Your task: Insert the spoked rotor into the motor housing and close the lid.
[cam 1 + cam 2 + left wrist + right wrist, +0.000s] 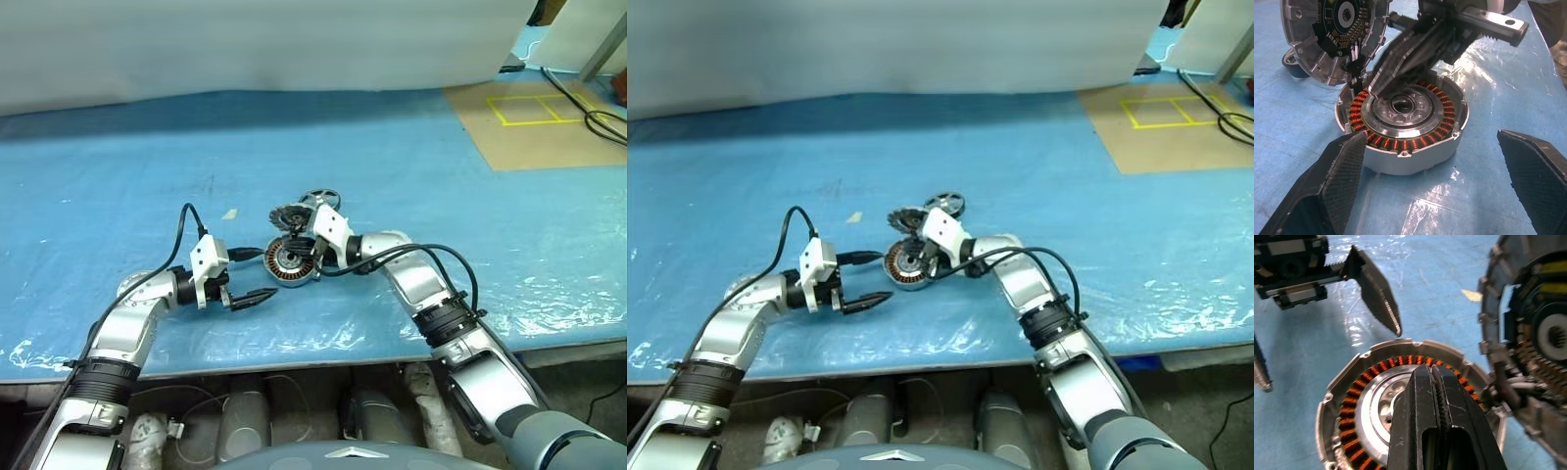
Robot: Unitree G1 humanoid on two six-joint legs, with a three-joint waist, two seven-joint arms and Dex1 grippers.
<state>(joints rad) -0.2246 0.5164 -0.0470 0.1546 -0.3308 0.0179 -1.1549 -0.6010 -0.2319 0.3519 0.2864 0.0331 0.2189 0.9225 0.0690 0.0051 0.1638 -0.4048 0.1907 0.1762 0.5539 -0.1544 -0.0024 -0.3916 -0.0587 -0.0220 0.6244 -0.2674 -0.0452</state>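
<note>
The right hand (1437,377) is pressed closed, its two black fingers together with nothing between them, and its tips reach over the open top of the motor housing (1410,132), above the silver centre. The left hand (257,297) hovers just to the left and near side of the housing with its fingers spread wide and empty, one on each side of the shell in its own wrist view without touching it.

There is one motor housing, lying flat on the blue worktop (411,176) with its mouth upward. Inside it sits a full ring of copper-coloured windings (1437,98) around a silver hub with a central bore; no rotor is in it. One lid (1334,34), a round grey casting with a dark circuit disc on its inner face, stands tilted on edge at the far left rim of the housing, joined to it by short wires. One spoked rotor (320,199) lies on the worktop just beyond the housing, on the far side, apart from both hands.
</note>
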